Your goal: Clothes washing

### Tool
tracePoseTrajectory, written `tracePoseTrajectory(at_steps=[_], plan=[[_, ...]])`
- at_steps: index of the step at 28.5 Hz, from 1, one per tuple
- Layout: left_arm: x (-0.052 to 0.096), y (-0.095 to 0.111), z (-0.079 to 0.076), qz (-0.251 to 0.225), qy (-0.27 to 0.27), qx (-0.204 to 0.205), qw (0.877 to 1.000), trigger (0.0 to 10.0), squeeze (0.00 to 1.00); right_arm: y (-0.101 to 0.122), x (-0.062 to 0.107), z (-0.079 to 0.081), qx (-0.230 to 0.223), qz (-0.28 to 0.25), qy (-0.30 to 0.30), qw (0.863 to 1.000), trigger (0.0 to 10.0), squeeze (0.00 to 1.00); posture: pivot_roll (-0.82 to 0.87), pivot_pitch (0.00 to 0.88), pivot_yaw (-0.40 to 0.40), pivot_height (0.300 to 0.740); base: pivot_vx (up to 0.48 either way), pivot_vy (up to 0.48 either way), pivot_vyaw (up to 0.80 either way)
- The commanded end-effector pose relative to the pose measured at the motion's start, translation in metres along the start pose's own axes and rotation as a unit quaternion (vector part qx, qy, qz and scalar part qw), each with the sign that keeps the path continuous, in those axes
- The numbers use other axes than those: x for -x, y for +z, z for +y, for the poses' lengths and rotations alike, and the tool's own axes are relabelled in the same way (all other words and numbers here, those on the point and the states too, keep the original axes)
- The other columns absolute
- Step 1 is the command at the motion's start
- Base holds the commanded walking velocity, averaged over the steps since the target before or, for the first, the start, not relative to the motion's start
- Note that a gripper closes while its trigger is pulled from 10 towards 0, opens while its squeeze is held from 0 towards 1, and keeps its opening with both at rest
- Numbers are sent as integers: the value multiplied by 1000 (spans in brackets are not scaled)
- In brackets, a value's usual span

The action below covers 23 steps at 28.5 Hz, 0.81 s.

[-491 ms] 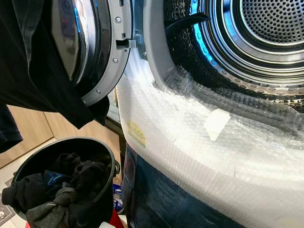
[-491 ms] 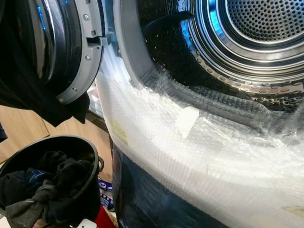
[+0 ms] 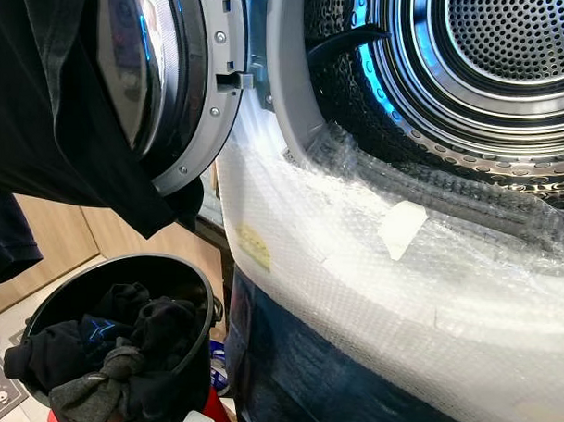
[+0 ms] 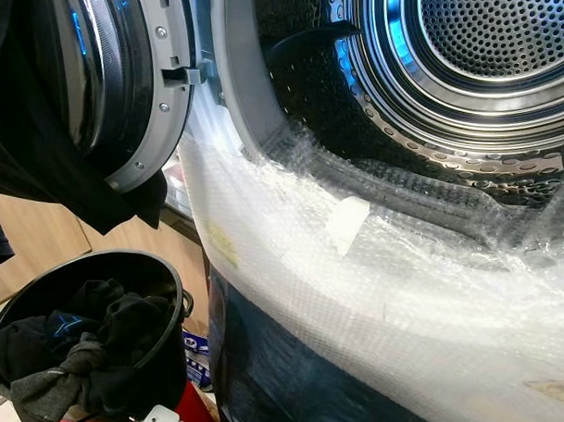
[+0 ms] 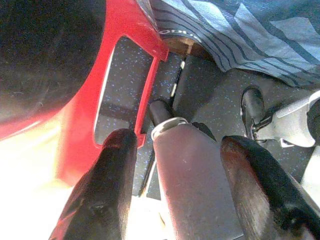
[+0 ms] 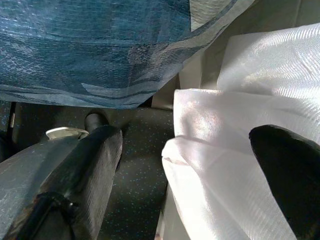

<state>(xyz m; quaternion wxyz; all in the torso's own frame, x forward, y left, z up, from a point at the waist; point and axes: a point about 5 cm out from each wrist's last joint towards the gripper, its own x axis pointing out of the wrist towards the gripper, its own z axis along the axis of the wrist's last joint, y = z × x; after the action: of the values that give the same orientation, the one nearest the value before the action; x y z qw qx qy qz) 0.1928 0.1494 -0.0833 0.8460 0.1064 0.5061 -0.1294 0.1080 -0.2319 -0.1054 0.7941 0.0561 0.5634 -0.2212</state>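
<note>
Overhead: one washer drum (image 3: 510,52), one black bucket (image 3: 189,351) of clothes; both grippers' fingers (image 5: 100,200) apart, empty.

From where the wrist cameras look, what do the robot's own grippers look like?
Each gripper has two long, thick black fingers with rounded tips and a dull sheen. The left gripper shows its pair spread wide apart, one finger tinted reddish by the light. The right gripper has the same black fingers, slightly scuffed near the base.
</note>
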Motion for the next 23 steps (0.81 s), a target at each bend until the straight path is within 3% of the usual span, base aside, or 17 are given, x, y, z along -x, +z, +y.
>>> tracePoseTrajectory(at_steps=[1, 14, 16, 23], plan=[[3, 12, 21, -31, 15, -22, 999, 10000, 0, 30, 4, 34, 102, -82, 126, 983, 10000, 0, -32, 0, -28, 740, 0, 0, 0], [3, 12, 21, -32, 14, -23, 999, 10000, 0, 27, 4, 34, 116, -77, 125, 982, 10000, 0, -30, 0, -33, 740, 0, 0, 0], [1, 19, 8, -40, -1, -21, 999, 10000, 0, 26, 3, 31, 110, -68, 107, 986, 10000, 0, -43, 0, -48, 740, 0, 0, 0], [0, 18, 2, -38, -17, -18, 999, 10000, 0, 23, 4, 33, 125, -66, 107, 984, 10000, 0, -53, 0, -46, 740, 0, 0, 0]])
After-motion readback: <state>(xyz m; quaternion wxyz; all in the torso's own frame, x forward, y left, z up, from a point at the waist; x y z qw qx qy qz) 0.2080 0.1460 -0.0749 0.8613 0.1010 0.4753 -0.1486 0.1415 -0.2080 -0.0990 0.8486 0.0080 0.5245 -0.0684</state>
